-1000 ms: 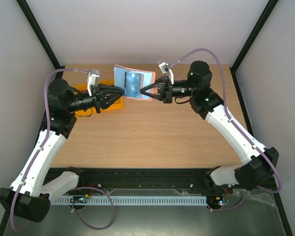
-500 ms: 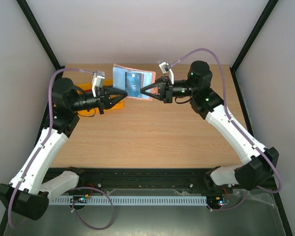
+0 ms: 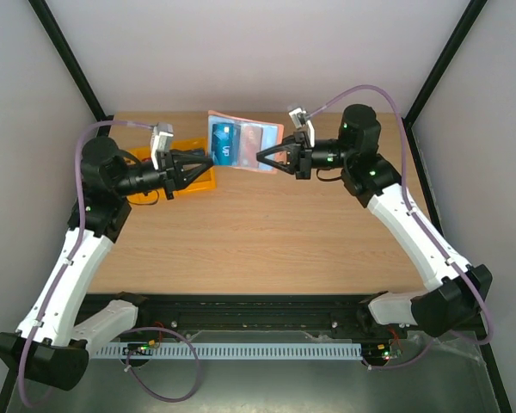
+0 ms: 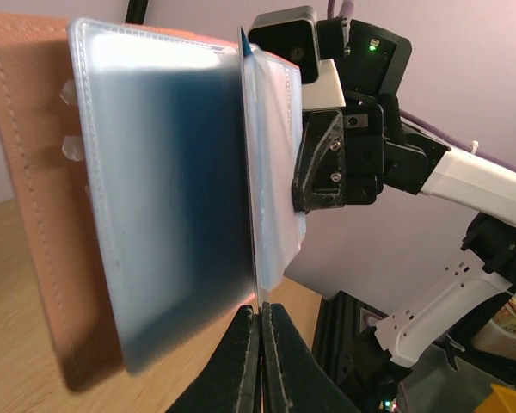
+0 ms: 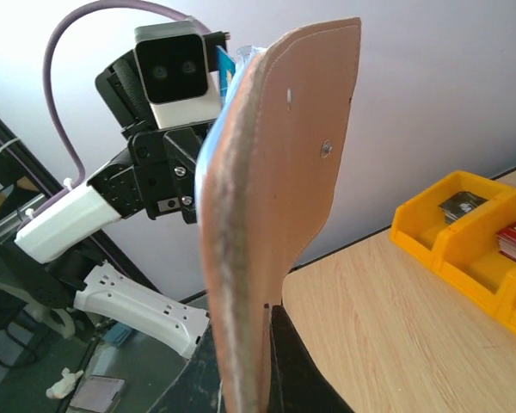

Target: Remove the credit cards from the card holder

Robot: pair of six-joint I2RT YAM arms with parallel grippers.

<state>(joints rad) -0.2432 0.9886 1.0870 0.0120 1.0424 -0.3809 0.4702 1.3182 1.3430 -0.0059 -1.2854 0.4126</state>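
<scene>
Hanging above the far edge of the table (image 3: 267, 224), the card holder (image 3: 262, 138) sits between both grippers; the right gripper (image 3: 260, 157) is clamped tight on its right rim; the left gripper (image 3: 210, 160) is pinched closed on a blue credit card (image 4: 249, 172) protruding from its sleeve.

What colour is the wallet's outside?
The card holder is tan-brown outside, clearest in the right wrist view.

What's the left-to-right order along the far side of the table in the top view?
yellow tray → left gripper → blue credit card → right gripper. The card holder reaches from one gripper's jaws to the other's, so it has no clear place and is left out.
</scene>
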